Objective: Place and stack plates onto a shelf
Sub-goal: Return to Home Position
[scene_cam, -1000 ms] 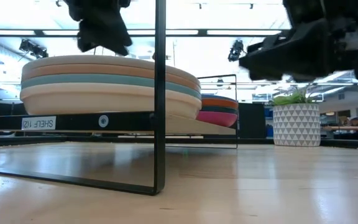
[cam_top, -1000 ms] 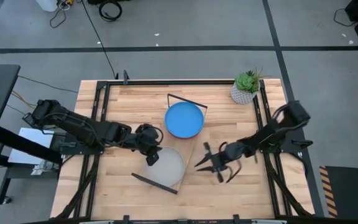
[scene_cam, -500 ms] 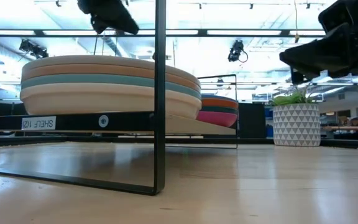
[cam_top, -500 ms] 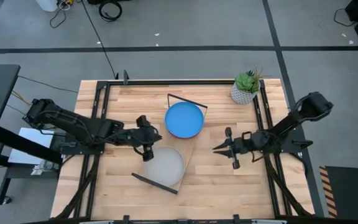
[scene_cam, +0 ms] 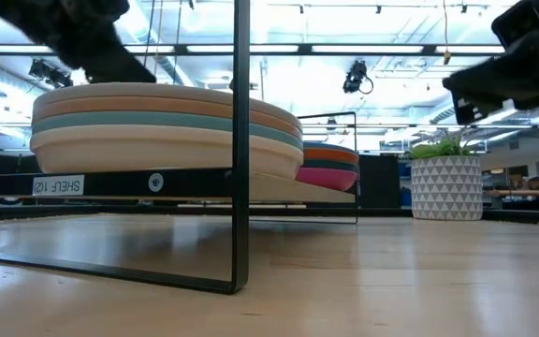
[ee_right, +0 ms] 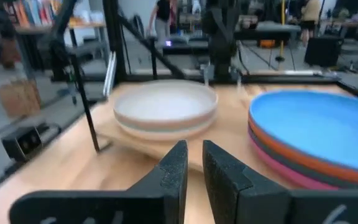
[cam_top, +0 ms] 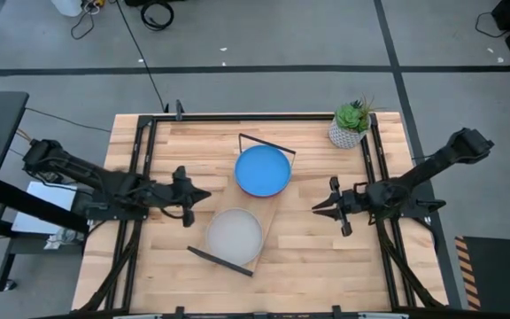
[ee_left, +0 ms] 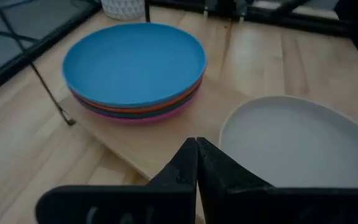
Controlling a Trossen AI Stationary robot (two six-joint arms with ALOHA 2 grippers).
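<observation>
Shelf is laid slanted across middle of table, black wire frames at both ends. Two plate stacks are seen on shelf. Far stack: bright blue plate on top, orange, teal and magenta below. Near stack: light grey plate on top, tan, teal and cream below. Left gripper is held left of shelf, apart from plates, fingers pressed together, nothing held. Right gripper is held right of shelf, fingers narrowly parted, nothing held. Plant pot is seen at far right corner.

Even overhead light on the high view, ceiling strips glaring in the low view, wrist pictures soft, perhaps motion-blurred
</observation>
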